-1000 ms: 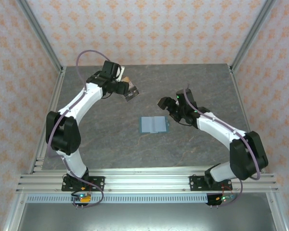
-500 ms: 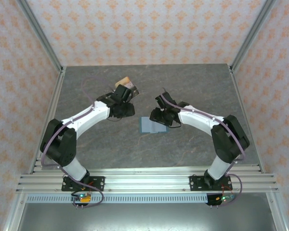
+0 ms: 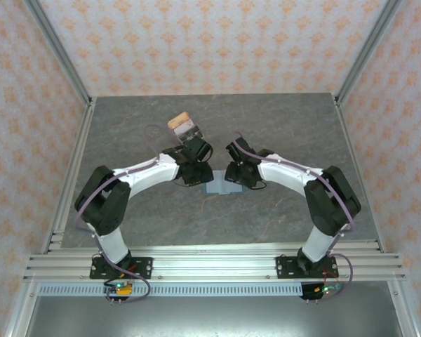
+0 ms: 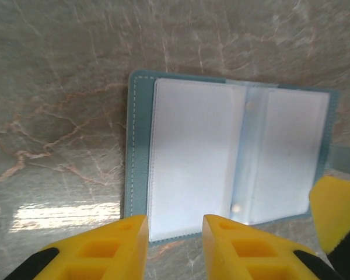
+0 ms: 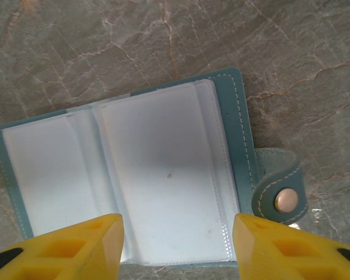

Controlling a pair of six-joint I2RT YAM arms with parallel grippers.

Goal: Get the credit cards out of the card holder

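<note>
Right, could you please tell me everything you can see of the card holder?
The card holder lies open and flat on the grey marbled table. Its cover looks like blue-grey leather with pale stitching along the edge. Inside are frosted clear plastic sleeves joined at the centre by two small rivets; no card print shows through them. A side tab carries a metal snap. The partly closed left gripper and open right gripper hang over its edges; contact cannot be judged.

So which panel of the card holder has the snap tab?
The panel under the right gripper: the snap tab juts from its outer edge; the other panel has a plain edge.
</note>
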